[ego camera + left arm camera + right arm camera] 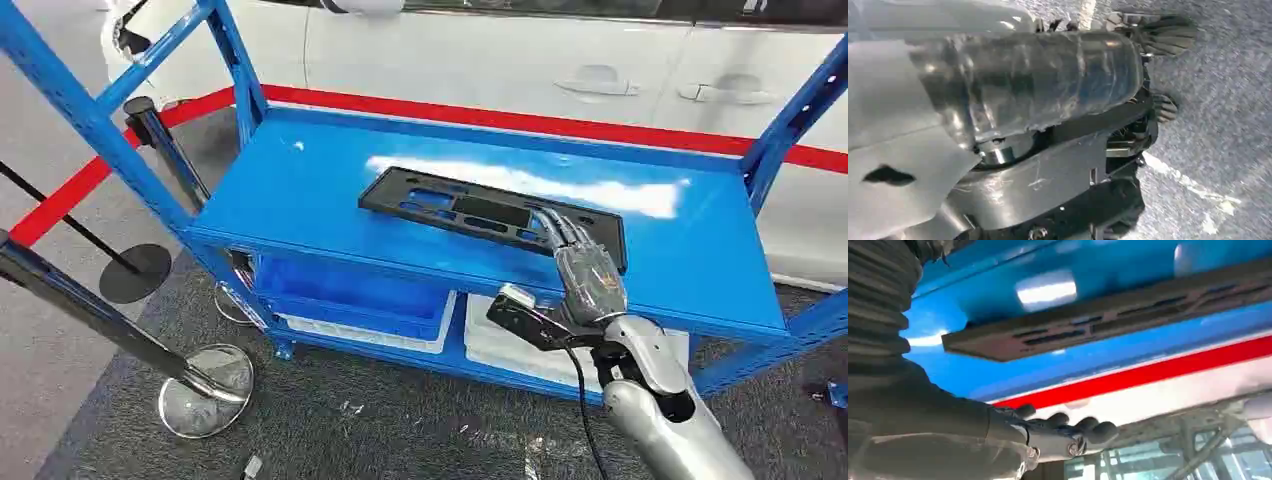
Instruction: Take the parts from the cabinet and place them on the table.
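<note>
Blue metal rack beside a white car, with the right robot hand (590, 275) reaching onto its top shelf (300, 190).
Flat black slotted plastic panel (470, 208) lies near the shelf's front edge, about midway along its length, within reach; the robot hand's fingers (560, 232) are held above the panel's right part, extended, not touching it. The left robot hand (1153, 65) hangs over grey carpet, holding nothing.

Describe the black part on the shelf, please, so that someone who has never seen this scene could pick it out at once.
Find the blue metal rack in front of the white car and look at its top shelf. The black part lies flat there, a long, thin rectangular plate with slots cut through it. The robot's right hand is at its near right end, and nothing else lies on that shelf.
</note>
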